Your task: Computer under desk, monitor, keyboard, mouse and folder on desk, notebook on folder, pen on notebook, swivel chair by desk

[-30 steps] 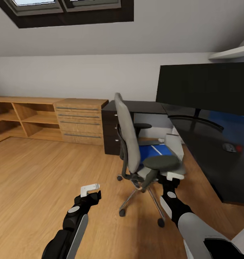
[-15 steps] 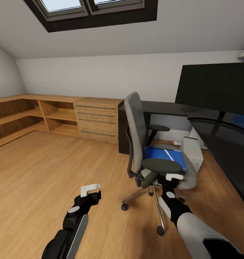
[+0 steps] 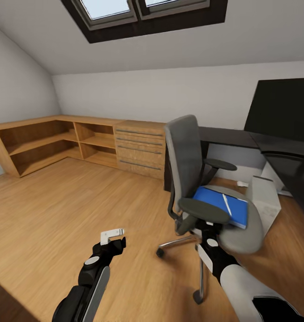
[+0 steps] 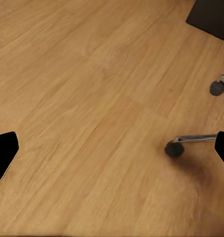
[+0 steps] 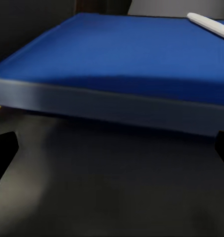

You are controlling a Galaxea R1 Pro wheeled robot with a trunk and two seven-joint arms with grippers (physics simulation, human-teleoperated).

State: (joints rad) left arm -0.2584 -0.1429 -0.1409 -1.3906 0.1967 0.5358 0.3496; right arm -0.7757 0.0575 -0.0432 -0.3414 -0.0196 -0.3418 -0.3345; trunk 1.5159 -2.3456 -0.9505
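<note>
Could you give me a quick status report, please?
Left gripper open, over bare floor. Right gripper at swivel chair armrest, state unclear. Folder on seat, pen atop.

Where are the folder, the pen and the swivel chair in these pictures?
folder (image 3: 216, 203): head view, on its blue cover, lying on the chair seat.
pen (image 3: 226, 204): head view, mid-shaft, lying on the folder.
swivel chair (image 3: 185, 145): head view, on the grey backrest.
</note>
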